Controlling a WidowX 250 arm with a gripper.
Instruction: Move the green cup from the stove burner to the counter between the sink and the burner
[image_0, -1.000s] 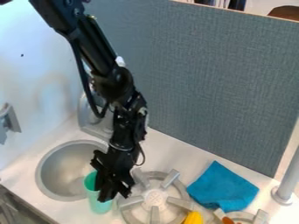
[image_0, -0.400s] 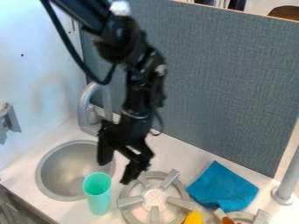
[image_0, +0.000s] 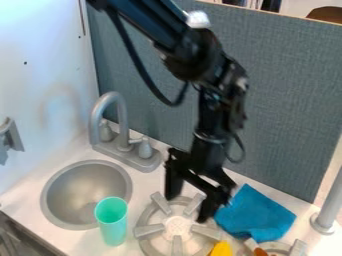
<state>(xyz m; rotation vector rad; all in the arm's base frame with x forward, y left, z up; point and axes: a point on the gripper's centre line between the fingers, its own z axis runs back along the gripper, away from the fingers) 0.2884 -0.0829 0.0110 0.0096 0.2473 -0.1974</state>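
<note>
"Where is the tool (image_0: 188, 208)?"

"Over the back part of the near burner (image_0: 178, 226), with its two fingers spread well apart and nothing between them. One finger overlaps the near corner of the blue cloth (image_0: 257, 215) in the view; I can't tell whether they touch."

"And the cup (image_0: 112, 222)?"

"Upright on the white tabletop (image_0: 73, 154), between the sink (image_0: 85, 195) and that burner. Its lip overlaps the sink's rim in the view, and just a narrow strip separates it from the nearest burner prong."

"How much room is there around the tool?"

"A gap on the faucet (image_0: 100, 115) side. Behind it stands the tall panel (image_0: 287, 85), and the cloth lies close on the other side. The tabletop's front edge runs at a slant past the sink."

"What are the surfaces like?"

"The cup is smooth, green and slightly see-through, a tall round tumbler with an open top. The sink is a dull grey round bowl, and the faucet a grey hooked pipe. The burner is a ring with blunt, blocky prongs around a pale hub. The cloth looks soft, spread into a rough diamond with creases, and the panel has a woven, grey-blue face."

"Anything at the near edge?"

"Something yellow (image_0: 221, 249), partly cut off, at the burner's side."
</note>
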